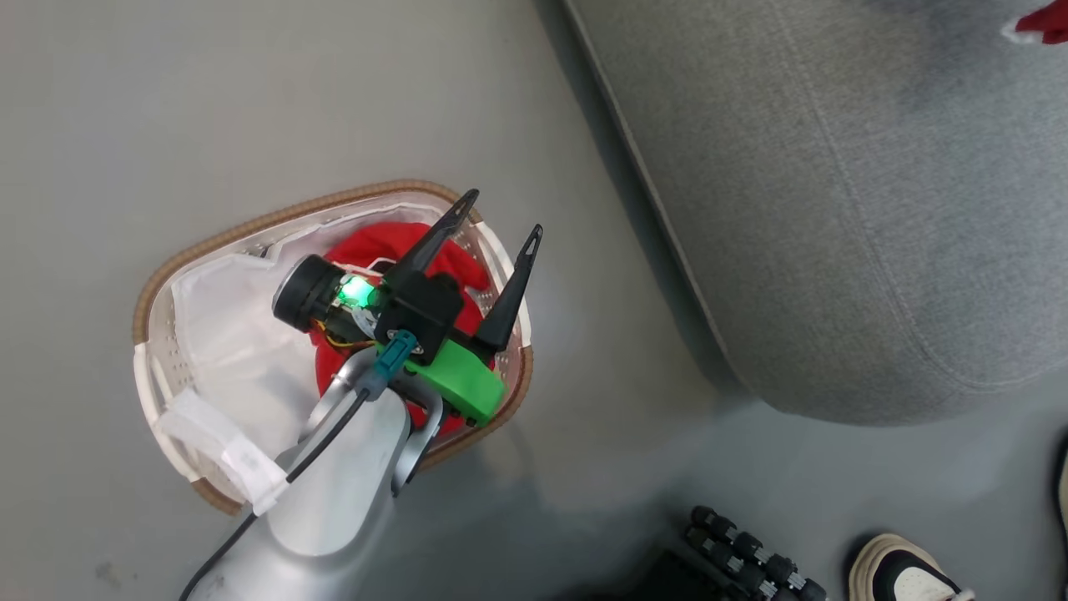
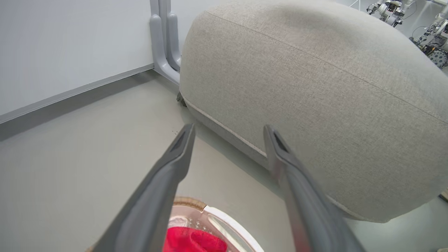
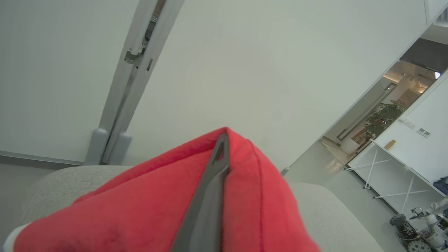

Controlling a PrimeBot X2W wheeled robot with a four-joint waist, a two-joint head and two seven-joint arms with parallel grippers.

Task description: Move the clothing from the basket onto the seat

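The basket [image 1: 275,219], white with a brown rim, stands on the floor left of the seat [image 1: 834,209]. A red piece of clothing [image 1: 375,242] lies in its right half beside the white liner [image 1: 225,325]. My left gripper [image 1: 503,214] hovers open over the basket's right rim, nothing between its fingers. Along the left wrist view, the left gripper [image 2: 229,130] points at the seat [image 2: 315,87], with the basket rim [image 2: 224,218] and the red clothing [image 2: 196,241] below. My right gripper [image 3: 222,143] is shut on a second red garment [image 3: 140,199] above the seat [image 3: 336,210]. A red scrap [image 1: 1043,21] shows at the seat's far corner.
A person's shoe [image 1: 905,572] and black parts of my base [image 1: 751,555] sit at the lower right. A grey post [image 2: 164,42] and wall stand behind the seat. A white shelf frame [image 3: 395,168] stands off to the right.
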